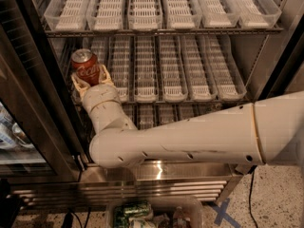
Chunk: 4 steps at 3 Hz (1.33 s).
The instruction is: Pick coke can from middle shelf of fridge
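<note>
The red coke can (pixel 86 68) with white script and a silver top stands upright at the front left end of the middle shelf (pixel 190 75), over the leftmost clear tray. My gripper (pixel 90 81) is shut on the coke can, one cream finger on each side of its lower half. My white arm runs from the lower right up to it. The fridge (pixel 156 172) stands open, its steel base frame below the arm.
The upper shelf (pixel 161 31) carries several empty clear trays with white ribbed bottoms. A dark door frame (pixel 33 94) stands left of the can. A clear bin with green cans (pixel 137 213) sits on the speckled floor below the fridge.
</note>
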Motion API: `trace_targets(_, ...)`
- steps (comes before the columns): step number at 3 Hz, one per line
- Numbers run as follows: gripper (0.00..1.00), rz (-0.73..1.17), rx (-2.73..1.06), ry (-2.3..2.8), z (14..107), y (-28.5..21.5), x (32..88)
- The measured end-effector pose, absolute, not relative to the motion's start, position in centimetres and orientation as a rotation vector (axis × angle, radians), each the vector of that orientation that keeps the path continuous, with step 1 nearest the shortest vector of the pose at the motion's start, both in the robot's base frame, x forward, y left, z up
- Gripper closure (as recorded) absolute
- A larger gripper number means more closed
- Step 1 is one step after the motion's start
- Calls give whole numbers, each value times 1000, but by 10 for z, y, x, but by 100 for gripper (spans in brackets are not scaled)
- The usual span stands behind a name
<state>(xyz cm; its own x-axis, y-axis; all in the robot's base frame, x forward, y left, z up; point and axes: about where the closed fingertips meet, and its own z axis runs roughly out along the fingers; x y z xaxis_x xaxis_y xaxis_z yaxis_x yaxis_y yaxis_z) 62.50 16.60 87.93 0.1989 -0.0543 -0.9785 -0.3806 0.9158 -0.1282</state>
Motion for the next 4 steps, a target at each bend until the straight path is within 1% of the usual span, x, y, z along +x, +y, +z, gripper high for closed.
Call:
trace_targets(1, 100, 236, -381, 1361, 879, 166, 625)
trace_targets(2, 100, 282, -401, 1368, 881, 162, 605)
trace_targets(4, 100, 404, -456, 1399, 878, 131, 533)
